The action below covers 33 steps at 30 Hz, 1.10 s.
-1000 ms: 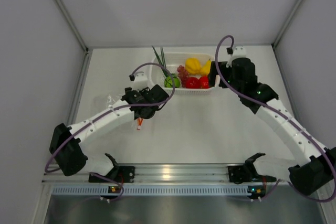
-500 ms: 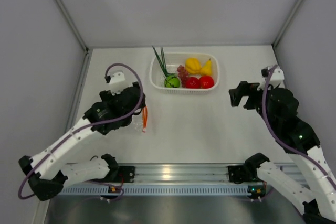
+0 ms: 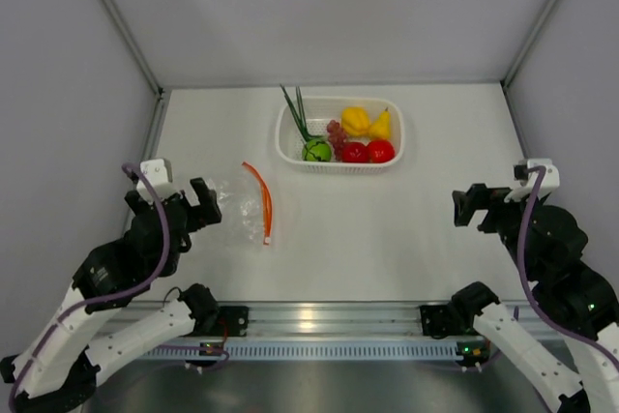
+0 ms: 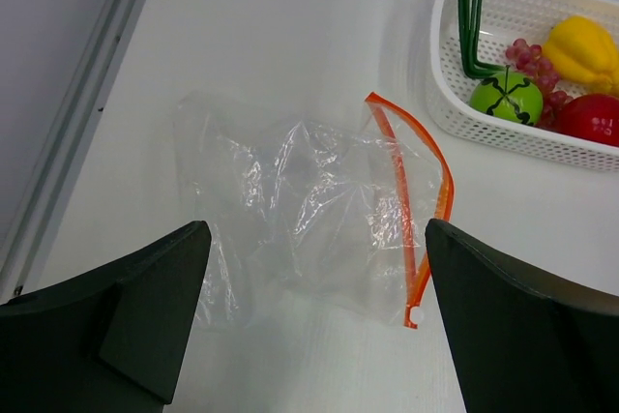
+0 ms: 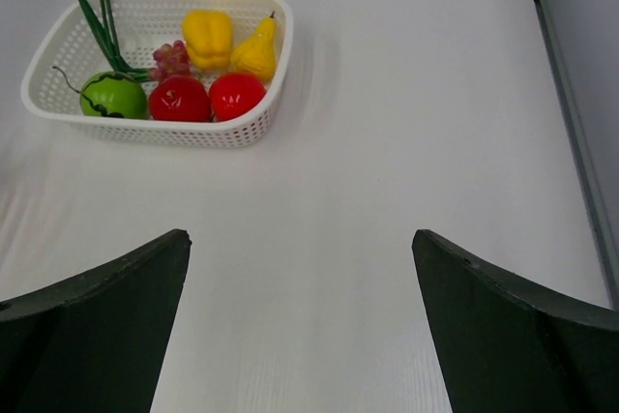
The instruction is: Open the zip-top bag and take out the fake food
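The clear zip-top bag [image 3: 239, 203] lies flat and empty on the table, its orange zip strip [image 3: 261, 200] spread open; it also shows in the left wrist view [image 4: 309, 215]. The fake food lies in the white basket [image 3: 387, 163]: green ball [image 3: 316, 150], two red round ones [image 3: 368, 152], two yellow [image 3: 366, 122], grapes [image 3: 336, 131], green stalks [image 3: 295, 108]. My left gripper [image 3: 174, 202] is open and empty, pulled back left of the bag. My right gripper [image 3: 481, 206] is open and empty at the right, far from the basket [image 5: 247, 128].
Grey walls enclose the table on the left, back and right. A metal rail [image 3: 319, 321] with the arm bases runs along the near edge. The table's left edge strip [image 4: 82, 113] runs close to the bag.
Both arms have drawn back toward the near corners. The left gripper let go of the bag, which now lies flat on the table. The right gripper left the basket.
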Each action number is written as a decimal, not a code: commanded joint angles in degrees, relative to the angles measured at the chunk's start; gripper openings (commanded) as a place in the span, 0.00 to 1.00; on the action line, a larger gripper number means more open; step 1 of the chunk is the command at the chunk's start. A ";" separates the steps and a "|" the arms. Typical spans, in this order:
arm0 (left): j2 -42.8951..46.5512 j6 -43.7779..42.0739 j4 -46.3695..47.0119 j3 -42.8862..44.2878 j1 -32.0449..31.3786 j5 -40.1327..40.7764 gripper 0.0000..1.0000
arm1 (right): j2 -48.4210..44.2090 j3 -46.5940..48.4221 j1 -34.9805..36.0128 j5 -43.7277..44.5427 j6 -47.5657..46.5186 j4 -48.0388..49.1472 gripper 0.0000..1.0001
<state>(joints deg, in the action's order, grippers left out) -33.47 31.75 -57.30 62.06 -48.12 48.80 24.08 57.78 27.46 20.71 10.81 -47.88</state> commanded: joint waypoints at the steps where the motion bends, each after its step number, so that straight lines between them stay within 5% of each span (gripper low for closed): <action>1: 4.20 -5.20 -0.36 -1.50 -0.05 -1.24 0.98 | -3.15 1.72 -0.57 4.16 -3.24 -4.41 1.00; 13: 16.33 -6.43 -0.45 -0.80 -0.13 -5.20 0.99 | -5.88 3.83 -0.48 6.98 -5.18 -7.23 0.99; 33: 9.39 -5.20 1.75 -3.00 -0.05 -2.21 0.99 | -1.05 -1.70 -0.48 4.26 -2.28 0.94 0.99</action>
<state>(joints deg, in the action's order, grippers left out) -23.00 27.07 -57.65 59.59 -48.12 45.06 22.20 56.45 27.46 26.00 7.62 -51.44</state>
